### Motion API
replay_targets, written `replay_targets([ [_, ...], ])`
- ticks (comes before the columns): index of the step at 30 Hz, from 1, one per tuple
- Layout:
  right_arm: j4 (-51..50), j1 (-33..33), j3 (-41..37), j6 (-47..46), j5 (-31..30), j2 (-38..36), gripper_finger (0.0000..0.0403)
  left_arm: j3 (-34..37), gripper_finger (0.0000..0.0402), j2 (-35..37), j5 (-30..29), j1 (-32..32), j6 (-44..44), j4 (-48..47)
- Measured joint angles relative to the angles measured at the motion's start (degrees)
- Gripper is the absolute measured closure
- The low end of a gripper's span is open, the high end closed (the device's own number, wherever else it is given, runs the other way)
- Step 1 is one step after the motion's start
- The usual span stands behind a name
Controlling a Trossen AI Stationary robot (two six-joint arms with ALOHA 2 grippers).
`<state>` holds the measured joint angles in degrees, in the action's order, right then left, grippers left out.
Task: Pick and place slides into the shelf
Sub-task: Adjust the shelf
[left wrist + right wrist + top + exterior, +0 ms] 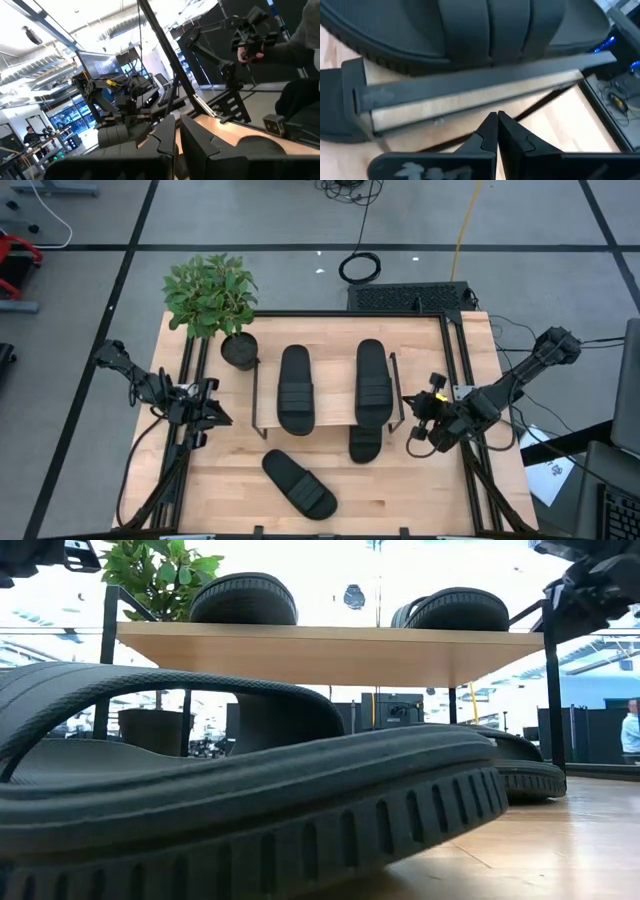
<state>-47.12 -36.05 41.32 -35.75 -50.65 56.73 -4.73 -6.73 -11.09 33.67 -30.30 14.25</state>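
Two black slides lie flat on the shelf's top board point(335, 395), one to the left point(295, 388) and one to the right point(372, 380). A third slide point(365, 442) lies on the table under the board, its near end sticking out. The fourth slide point(298, 483) lies slantwise on the table in front of the shelf and fills the low view point(250, 800). My left gripper point(222, 418) hovers shut, left of the shelf. My right gripper point(412, 420) hovers shut just right of the shelf, facing the board's edge point(470, 102) and the right-hand slide point(490, 30).
A black round pot point(238, 350) with a leafy plant point(210, 292) stands at the shelf's far left corner. The shelf's black wire side frames point(398, 385) stand between the grippers and the slides. A person's hand point(250, 50) shows beyond the table.
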Motion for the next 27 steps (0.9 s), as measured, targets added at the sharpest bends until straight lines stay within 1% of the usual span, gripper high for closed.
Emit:
replay_targets([
  [3,2.9,0.08,-0.17,3.9,0.1,-0.37,0.0403,-0.01,0.0376,-0.02,-0.01,0.0,0.49,-1.02],
  [6,4.68,0.06,-0.24,6.64,2.75,-0.37,0.0403,-0.01,0.0376,0.01,-0.03,0.0,0.83,-1.6],
  [11,5.76,-0.88,-0.24,8.52,6.22,-0.54,0.0403,-0.01,0.0376,-0.01,-0.18,0.0,0.81,-2.8],
  [17,6.22,-3.81,-0.24,8.4,7.47,-1.04,0.0403,-0.01,0.0376,-0.01,-1.05,0.0,0.81,-3.19],
  [27,11.72,-7.59,-0.24,11.15,7.51,-1.33,0.0403,-0.01,0.0376,0.01,-1.08,0.0,0.81,-3.88],
])
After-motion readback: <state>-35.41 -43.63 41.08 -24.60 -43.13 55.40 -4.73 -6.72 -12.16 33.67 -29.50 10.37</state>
